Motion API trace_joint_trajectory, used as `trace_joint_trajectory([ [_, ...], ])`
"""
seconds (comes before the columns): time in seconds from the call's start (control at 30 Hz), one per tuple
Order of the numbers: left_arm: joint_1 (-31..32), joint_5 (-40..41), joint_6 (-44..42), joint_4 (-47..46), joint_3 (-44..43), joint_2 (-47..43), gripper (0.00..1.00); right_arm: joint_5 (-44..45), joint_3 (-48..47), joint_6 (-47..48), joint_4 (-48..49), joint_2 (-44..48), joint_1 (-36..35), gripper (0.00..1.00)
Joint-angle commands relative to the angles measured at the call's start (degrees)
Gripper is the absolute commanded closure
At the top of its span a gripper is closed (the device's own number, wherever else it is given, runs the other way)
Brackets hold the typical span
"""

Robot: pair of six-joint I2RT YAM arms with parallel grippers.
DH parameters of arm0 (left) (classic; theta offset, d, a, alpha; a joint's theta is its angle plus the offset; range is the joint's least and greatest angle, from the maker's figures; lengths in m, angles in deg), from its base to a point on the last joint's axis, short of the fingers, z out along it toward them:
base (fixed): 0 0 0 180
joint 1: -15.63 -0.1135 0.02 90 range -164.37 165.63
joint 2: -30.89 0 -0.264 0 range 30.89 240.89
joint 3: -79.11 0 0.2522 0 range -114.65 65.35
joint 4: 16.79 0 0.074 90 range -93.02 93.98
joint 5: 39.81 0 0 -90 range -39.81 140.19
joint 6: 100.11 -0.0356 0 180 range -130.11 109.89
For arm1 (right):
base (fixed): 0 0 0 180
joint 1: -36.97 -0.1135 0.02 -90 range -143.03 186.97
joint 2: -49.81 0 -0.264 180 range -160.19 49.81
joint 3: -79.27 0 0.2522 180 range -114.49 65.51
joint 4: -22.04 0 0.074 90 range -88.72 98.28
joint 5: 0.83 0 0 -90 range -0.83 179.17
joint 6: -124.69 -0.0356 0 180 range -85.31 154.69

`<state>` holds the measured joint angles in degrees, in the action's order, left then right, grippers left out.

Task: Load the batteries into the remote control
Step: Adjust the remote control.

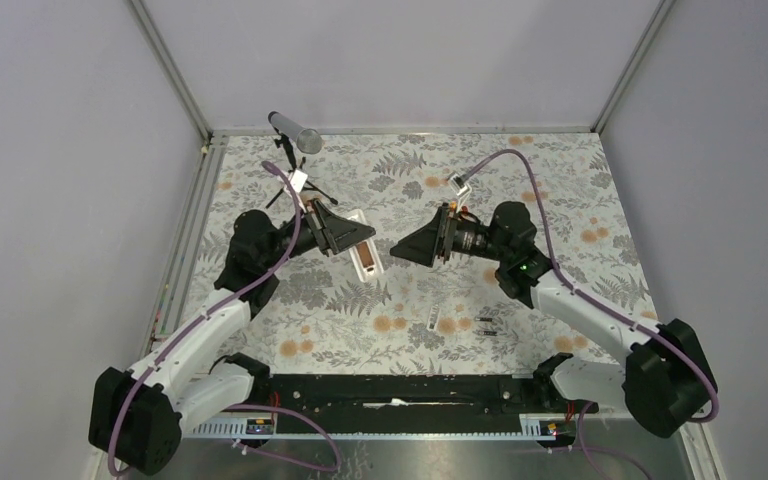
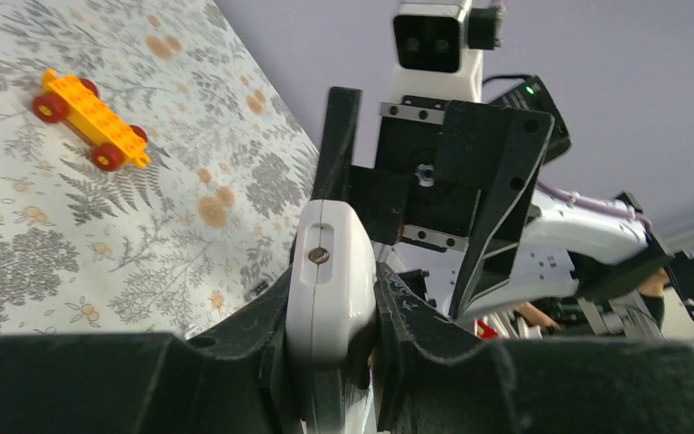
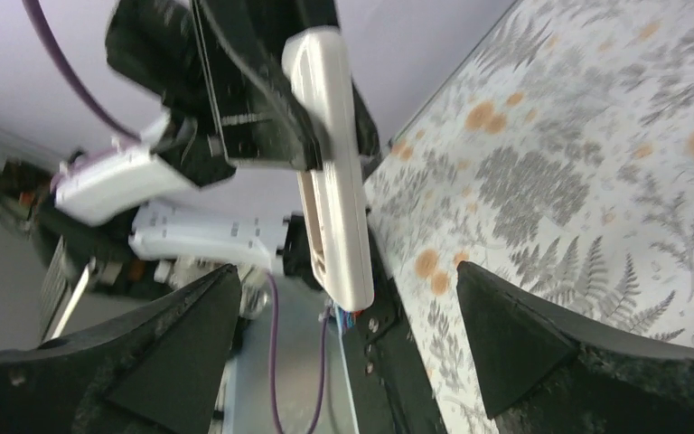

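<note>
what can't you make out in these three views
- remote control compartment: blurred and seen nearly edge-on in the right wrist view, and too small in the top view. Whether anything is loaded is unclear.
- remote's button face: the left wrist view shows only its end, and the left gripper covers its sides.
- batteries: too small in the top view to read their ends, and small and partly hidden in the left wrist view.

The remote control (image 1: 367, 257) is being held above the table (image 1: 560, 200), left of centre, in the left gripper (image 1: 353, 240). The right gripper (image 1: 405, 250) is being held just right of it, not touching. The batteries (image 1: 485, 325) are being left on the table, nearer the front, right of centre.
</note>
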<state>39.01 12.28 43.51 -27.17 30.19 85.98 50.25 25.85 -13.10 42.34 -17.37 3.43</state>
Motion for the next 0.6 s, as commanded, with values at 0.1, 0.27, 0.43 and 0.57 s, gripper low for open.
trace_joint_trajectory([
  [0.1,-0.3,-11.9,4.6,-10.8,-3.3,3.8,1.00,-12.1,-2.3,0.9,7.7,-6.9,-2.6,0.02],
  [0.27,-0.2,-10.0,6.1,-13.1,-2.2,4.2,1.00,-10.6,-4.0,-1.3,12.7,-10.3,-7.1,0.02],
  [0.43,0.1,-9.3,8.5,-17.5,-1.1,4.7,1.00,-7.4,-2.4,-12.5,25.4,-15.6,-7.9,0.26],
  [0.57,0.1,-9.3,8.5,-17.1,-0.6,3.5,0.88,-5.4,-1.5,-17.8,31.9,-18.1,-7.8,0.68],
])
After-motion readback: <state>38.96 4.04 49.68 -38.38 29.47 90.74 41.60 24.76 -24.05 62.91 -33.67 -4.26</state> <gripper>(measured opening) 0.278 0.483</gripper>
